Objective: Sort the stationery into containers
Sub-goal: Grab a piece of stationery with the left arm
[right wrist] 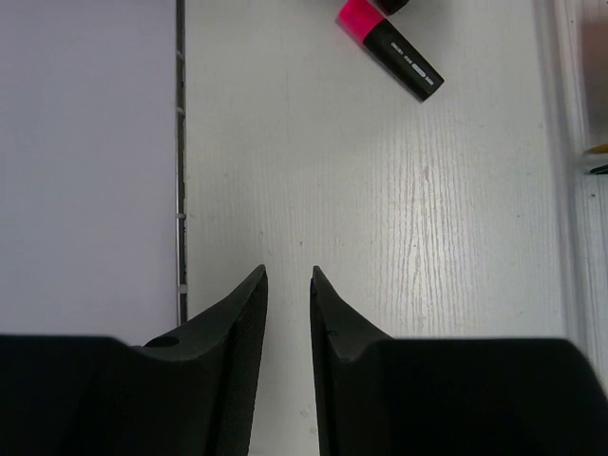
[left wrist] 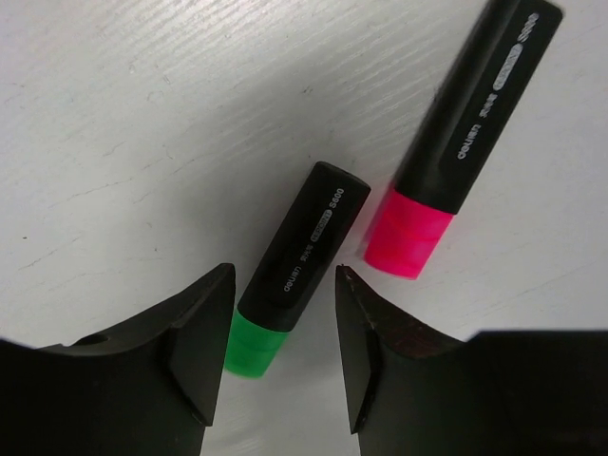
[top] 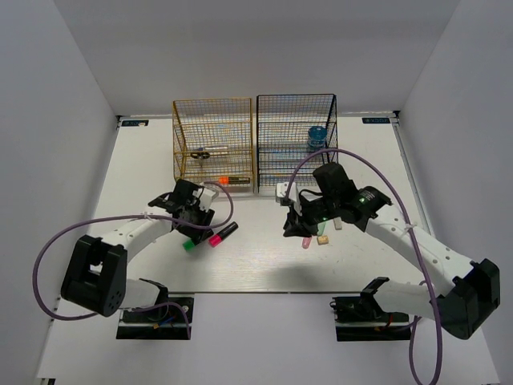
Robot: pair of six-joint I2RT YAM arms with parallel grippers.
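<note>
A: Entry, green-capped highlighter (left wrist: 304,249). Where do we list it?

B: On the bench (top: 264,265), left of middle, toward the near edge. The pink-capped highlighter (left wrist: 456,142) lies just beside it.

A: Claw?

B: Left gripper (left wrist: 285,275): fingers wide apart, holding nothing, set either side of the green cap end. The barrel runs away from the claw, a little skewed between the fingers. Right gripper (right wrist: 289,275): narrow slit, empty, well apart. We judge the left nearer.

A: Destination?

B: Likely the gold rack (top: 192,140), at the far edge.
</note>
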